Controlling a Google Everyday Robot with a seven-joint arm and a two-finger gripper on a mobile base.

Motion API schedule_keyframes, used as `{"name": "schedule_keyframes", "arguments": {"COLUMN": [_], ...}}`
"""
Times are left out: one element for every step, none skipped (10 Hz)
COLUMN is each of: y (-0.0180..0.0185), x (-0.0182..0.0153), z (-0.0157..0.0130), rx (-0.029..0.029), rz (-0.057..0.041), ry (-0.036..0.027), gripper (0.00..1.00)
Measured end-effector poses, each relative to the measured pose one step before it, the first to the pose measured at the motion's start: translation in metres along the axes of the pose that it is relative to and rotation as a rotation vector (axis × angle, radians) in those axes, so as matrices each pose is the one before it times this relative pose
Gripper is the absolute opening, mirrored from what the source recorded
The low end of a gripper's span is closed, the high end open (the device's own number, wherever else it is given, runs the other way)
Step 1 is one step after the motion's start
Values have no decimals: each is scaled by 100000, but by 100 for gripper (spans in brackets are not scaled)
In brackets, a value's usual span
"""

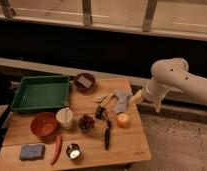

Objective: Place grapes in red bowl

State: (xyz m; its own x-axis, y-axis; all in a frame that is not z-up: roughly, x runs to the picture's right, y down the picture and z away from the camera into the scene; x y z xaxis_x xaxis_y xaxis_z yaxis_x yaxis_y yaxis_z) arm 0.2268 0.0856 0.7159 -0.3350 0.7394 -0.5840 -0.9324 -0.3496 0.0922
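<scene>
Dim room; dark wall and a pale railing run behind. Wooden bench [132, 147] fills the near left of the scene.

White arm [169, 82] enters from the right. Hand [113, 102] hangs high over the bench's far-right part, fingers spread wide, nothing held between them.

Grapes [86, 121]: small dark bunch on the bench top, mid-bench, to the near left of the hand. Apart from it, no contact.

Red bowl [44, 124]: left of the grapes, with a white cup [64, 117] standing between the two. Bowl sits well apart from the hand.

Other items:
- green tray [39, 92], far left
- dark brown bowl [84, 81], just right of the tray, far of the grapes
- orange fruit [122, 120], right of the grapes, near side of the hand
- black tool [107, 135], lying near of the fruit
- red chilli [57, 148] and a blue pad [32, 151] along the near-left edge
- small shiny cup [73, 150], beside the chilli
</scene>
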Motion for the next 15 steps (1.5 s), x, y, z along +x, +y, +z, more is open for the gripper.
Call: {"name": "schedule_keyframes", "arguments": {"y": [-23,1,347,1019,1323,1743,3143,2029,2614,3118,2444,2652,2342,152,-259], "x": [17,-26,-201,-248,-249,-246,-480,-249,-131,34,274,724,853,81,1], "z": [-9,-82,-270,-37,-20,60,141,127,130,233,225,326,67,94,-66], "rx": [-128,-557,-322,134,252,491,91,-62,-472,-696,-1062,-1475,-1318,-83,85], "rz": [54,-498,-2526,-2952,-3006,-3577,-5762,-3641,-4574,-6596,-4835,-5474,-5328,-434,426], "ry": [-17,-139,-85,-65,102,422,134,250,652,1081,1430,1638,650,126,-206], "gripper": [80,80,80,80,80,80,80,80,80,80,80,80,80,80,80]}}
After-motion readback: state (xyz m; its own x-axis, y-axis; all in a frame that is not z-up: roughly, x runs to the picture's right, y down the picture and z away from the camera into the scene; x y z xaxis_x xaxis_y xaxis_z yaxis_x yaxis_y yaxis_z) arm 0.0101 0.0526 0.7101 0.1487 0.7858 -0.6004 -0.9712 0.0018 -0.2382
